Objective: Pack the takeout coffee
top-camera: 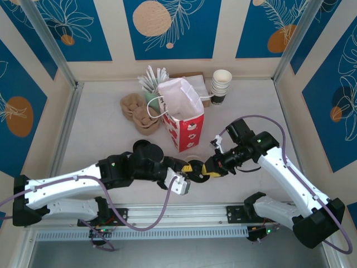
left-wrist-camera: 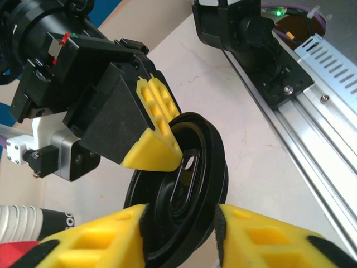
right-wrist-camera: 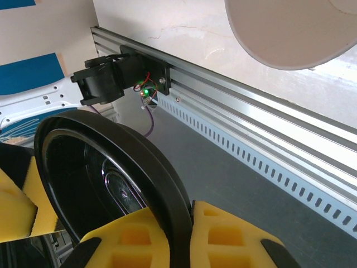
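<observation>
A black plastic lid (top-camera: 196, 171) hangs on edge above the table's front centre, between both grippers. My right gripper (top-camera: 208, 169) is shut on its rim; in the right wrist view the lid (right-wrist-camera: 106, 167) is pinched between the yellow pads of this gripper (right-wrist-camera: 187, 223). My left gripper (left-wrist-camera: 181, 223) has a pad on each side of the lid (left-wrist-camera: 192, 167), opposite the right gripper's fingers (left-wrist-camera: 153, 131). A white lidless paper cup (top-camera: 192, 158) stands at the foot of the red bag. A lidded takeout coffee is out of view.
A red-and-white paper bag (top-camera: 181, 114) stands open in the middle. Behind it are brown cup carriers (top-camera: 139, 114), a stack of white cups (top-camera: 221, 86) and napkins (top-camera: 153, 78). The aluminium rail (top-camera: 178, 215) runs along the front edge.
</observation>
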`<state>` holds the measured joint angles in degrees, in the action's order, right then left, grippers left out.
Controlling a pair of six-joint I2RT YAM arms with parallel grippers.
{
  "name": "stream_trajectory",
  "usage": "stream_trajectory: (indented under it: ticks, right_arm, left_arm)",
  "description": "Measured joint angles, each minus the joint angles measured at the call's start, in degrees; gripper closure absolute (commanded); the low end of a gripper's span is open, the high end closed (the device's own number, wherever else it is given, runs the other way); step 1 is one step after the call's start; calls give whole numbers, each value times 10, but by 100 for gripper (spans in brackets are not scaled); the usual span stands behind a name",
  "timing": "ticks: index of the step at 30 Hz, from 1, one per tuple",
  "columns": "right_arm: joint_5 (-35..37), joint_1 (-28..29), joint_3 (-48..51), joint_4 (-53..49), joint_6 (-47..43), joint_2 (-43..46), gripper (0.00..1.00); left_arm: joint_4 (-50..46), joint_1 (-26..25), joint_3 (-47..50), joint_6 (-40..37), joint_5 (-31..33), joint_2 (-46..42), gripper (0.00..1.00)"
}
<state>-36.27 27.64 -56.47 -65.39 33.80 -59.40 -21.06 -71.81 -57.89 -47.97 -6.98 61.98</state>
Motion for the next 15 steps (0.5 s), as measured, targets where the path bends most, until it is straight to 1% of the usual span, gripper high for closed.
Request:
stream_trajectory:
  ticks: [4,9,15]
  right_arm:
    - [0,2,0,2,0,0,100]
    - [0,5,0,2,2,0,100]
    - [1,8,0,2,2,-1,100]
  left_arm:
    - [-10,0,-7,0,2,2,69]
    - [-13,0,-8,-7,10,3,64]
    - [-33,0,-19,-20,26,21,66]
